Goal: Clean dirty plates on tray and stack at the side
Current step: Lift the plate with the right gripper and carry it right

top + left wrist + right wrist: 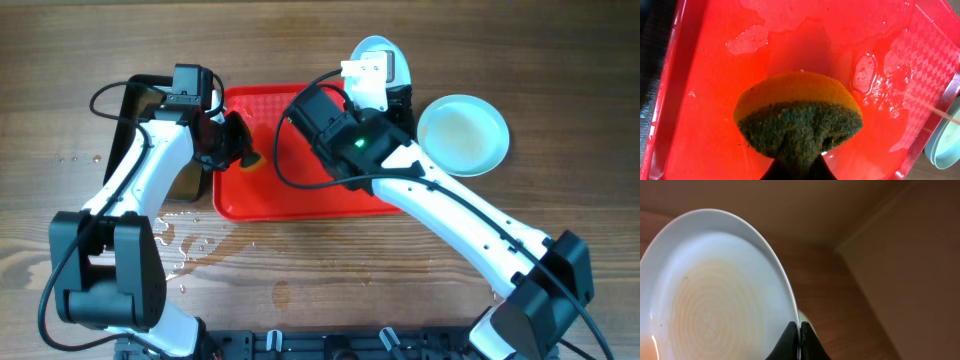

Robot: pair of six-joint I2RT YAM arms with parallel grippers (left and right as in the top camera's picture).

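Left gripper (232,148) clamped on a yellow-green sponge (800,117) above the wet red tray (300,195). Right gripper (799,341) pinched on the rim of a brown-smeared plate (715,295), held tilted beyond the tray's far edge. A second plate (463,135) lies on the counter (330,275), right of the tray.

The right arm (440,205) is stretching across the tray (300,195) at 3 o'clock, blocking that side; a black pan (188,182) is crowding 9 o'clock. The tabletop (320,270) toward 6 o'clock is lying open.
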